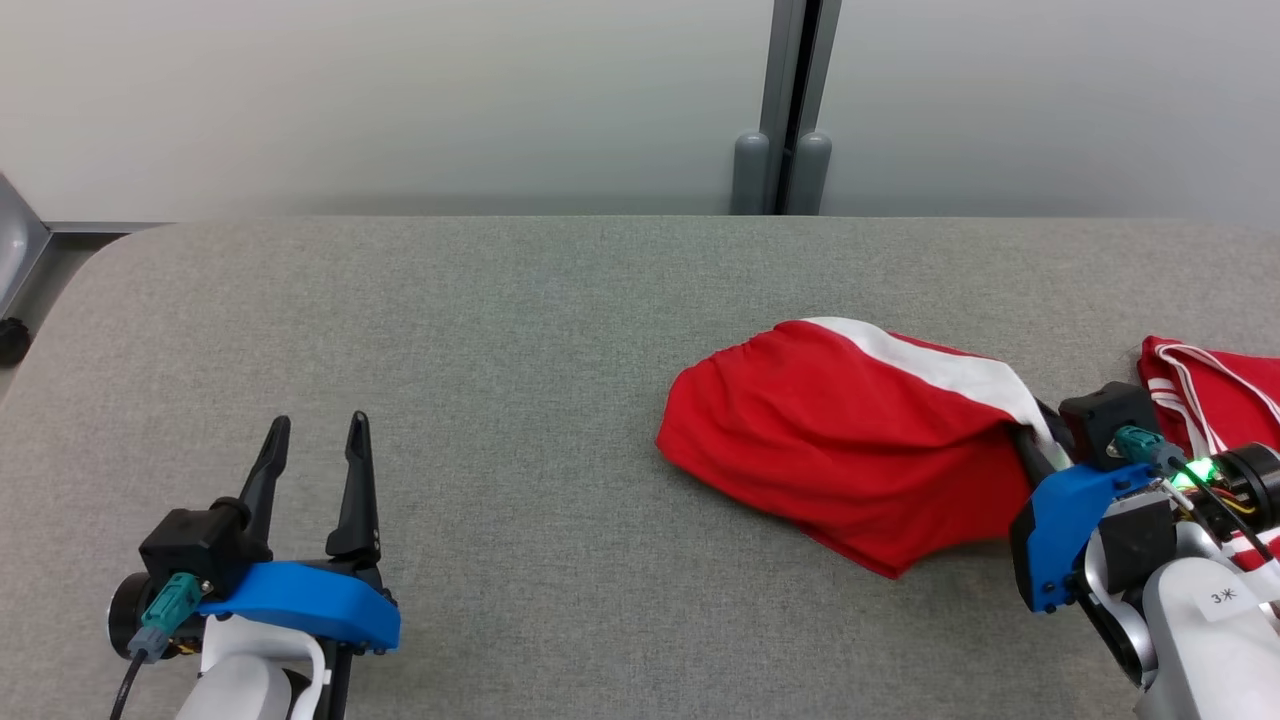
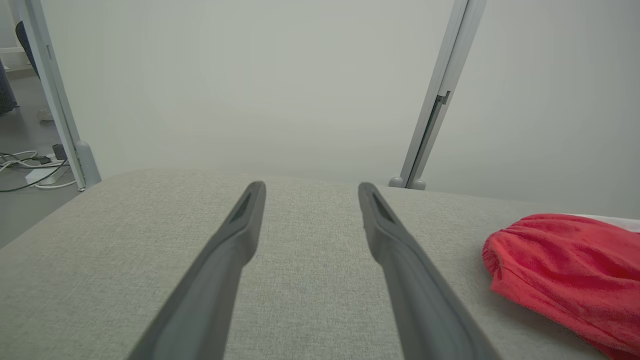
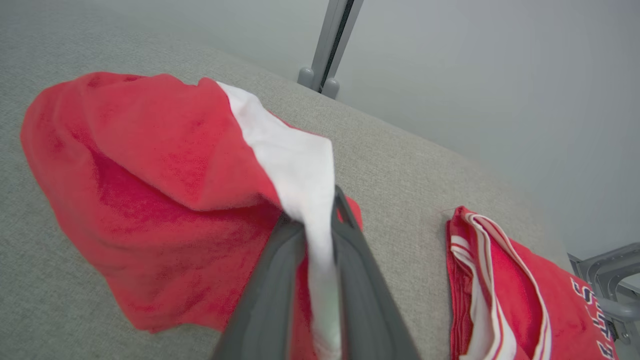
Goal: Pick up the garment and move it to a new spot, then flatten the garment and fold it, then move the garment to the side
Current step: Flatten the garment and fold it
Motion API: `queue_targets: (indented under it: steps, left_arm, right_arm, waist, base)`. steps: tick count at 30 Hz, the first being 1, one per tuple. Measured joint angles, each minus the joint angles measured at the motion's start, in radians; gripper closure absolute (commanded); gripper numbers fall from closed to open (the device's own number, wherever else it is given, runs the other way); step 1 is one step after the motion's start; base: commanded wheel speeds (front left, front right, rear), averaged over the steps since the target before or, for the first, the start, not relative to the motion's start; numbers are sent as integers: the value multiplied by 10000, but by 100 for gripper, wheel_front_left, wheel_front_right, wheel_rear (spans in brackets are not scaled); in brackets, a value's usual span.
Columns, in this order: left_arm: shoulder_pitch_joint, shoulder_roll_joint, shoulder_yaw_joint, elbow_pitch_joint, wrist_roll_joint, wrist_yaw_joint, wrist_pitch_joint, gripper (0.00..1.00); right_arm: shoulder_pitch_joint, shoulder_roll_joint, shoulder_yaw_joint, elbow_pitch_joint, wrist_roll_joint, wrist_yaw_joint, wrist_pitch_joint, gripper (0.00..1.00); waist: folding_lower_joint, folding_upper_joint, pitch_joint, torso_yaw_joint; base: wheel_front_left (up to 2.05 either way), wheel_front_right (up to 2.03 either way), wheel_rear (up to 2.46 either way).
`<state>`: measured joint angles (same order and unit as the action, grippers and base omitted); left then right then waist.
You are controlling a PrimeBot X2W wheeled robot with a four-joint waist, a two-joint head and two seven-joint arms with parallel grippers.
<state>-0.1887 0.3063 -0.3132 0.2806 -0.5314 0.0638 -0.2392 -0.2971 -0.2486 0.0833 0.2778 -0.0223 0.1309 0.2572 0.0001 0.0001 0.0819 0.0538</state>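
Two hands are out, but only the right hand (image 3: 315,225) is at work. Its fingers are pinched tight on the white band (image 3: 290,145) of the red garment (image 1: 840,430), which lies crumpled on the table (image 1: 500,330), on the near side of the post (image 1: 795,110) and a little to its right. A folded red piece (image 1: 1210,390) lies further right of the post, close to the garment but apart from it. The left hand (image 1: 318,425) hovers low over bare table well to the left of the post, fingers spread wide and holding nothing. The step in hand looks like the pick-up and carry to a new spot. To do it well, I judge the right hand should lift straight up until the trailing cloth hangs free of the table, so nothing drags or bunches. It should then travel leftward to the open stretch before the post, away from the folded piece. The bite is on an edge band only, so a slow, steady lift would lessen the risk of a slip. Setting the garment down band first would likely leave it easier to flatten.
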Motion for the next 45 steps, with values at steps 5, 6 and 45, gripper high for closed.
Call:
queue_targets:
  steps: [5, 6, 45]
  left_arm:
    - [-2, -65, -138, 100, 2, -27, -8, 0]
    - [-1, -75, -144, 119, 2, -29, -17, 0]
    - [-5497, -1852, -1672, 3597, -761, -1083, 5244, 0]
  right_arm:
    - [66, 180, -188, 19, 439, -2, -397, 0]
    - [154, 268, -221, -48, 502, 0, -472, 0]
    - [1142, 1985, -17, -1973, 2121, -2, -3001, 0]
  waist:
    - [1, 0, -77, -58]
    - [0, 0, -109, -72]
    - [1, 0, 1655, -2684]
  base:
    - [0, 0, 0]
    - [0, 0, 0]
    - [0, 0, 0]
